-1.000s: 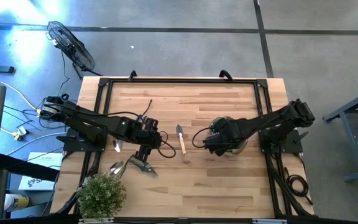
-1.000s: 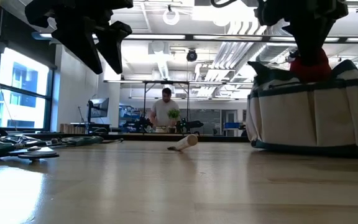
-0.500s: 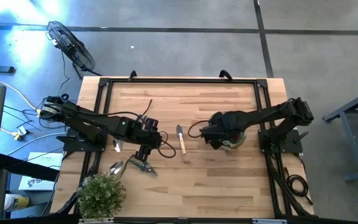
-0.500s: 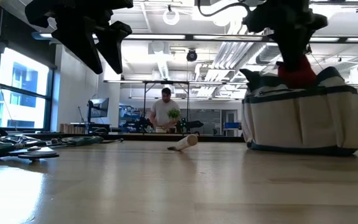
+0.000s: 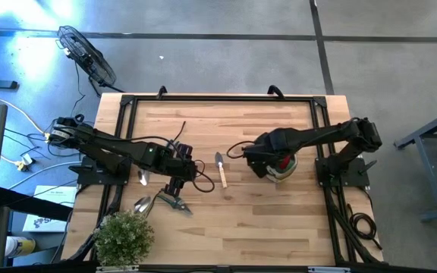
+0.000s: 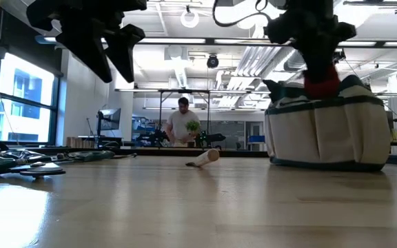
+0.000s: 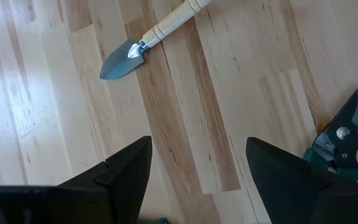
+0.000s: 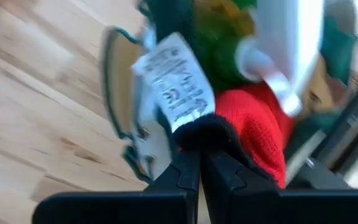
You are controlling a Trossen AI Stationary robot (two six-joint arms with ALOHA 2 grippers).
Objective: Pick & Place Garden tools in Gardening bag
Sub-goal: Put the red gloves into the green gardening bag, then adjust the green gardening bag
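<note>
Right now the gardening bag [image 5: 282, 167] stands upright near the right edge of the desk [image 5: 241, 220], mouth up, with the right gripper [image 8: 199, 163] clenched on a red piece [image 8: 253, 127] at its rim; whether that is a glove cuff or part of the bag is hard to say from the blurred wrist view. If the pinch also catches the bag's fabric, any pull could drag or tip the soft tote, spilling what it already holds. A wooden-handled trowel [image 5: 220, 167] lies flat at mid-desk between the two arms, its long axis running roughly front to back, blade toward the far edge and handle toward the near one. The left gripper [image 7: 194, 168] hovers spread wide and empty just beside it, over bare wood, with the green-handled pruners [image 5: 174, 202] and silver scoops [image 5: 142, 205] lying toward the front left corner, near the potted plant [image 5: 123, 236]. A grab across the trowel's round handle could roll it away.
</note>
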